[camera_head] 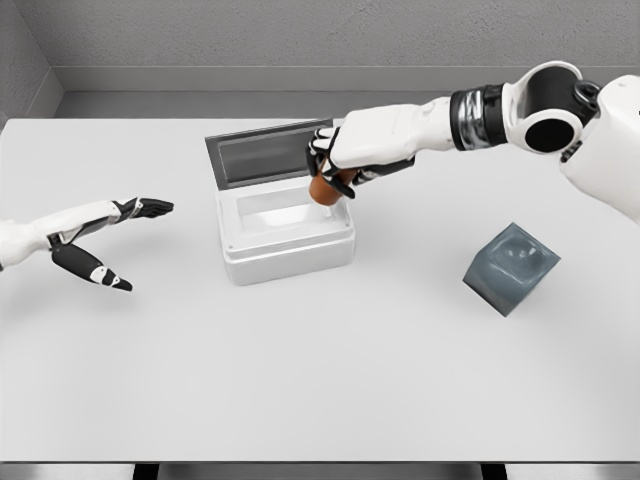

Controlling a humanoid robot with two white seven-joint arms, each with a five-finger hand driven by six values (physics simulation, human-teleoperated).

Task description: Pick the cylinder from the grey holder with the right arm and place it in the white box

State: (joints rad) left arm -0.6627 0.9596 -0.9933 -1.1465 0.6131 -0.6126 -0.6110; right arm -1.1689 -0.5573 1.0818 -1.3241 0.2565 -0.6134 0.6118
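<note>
Orange-brown cylinder [326, 190], clasped in the right hand [337, 165], hangs over the white box [290, 250] beneath its raised lid [265, 152], poised for release. Grey holder [511, 267] sits vacated; left hand [110, 240] rests, fingers splayed.

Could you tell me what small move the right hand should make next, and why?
Probably lower a little and then release. The right hand grips the orange-brown cylinder above the back right part of the open white box, and the grey holder already sits empty; the cylinder does not appear to rest inside yet.
</note>
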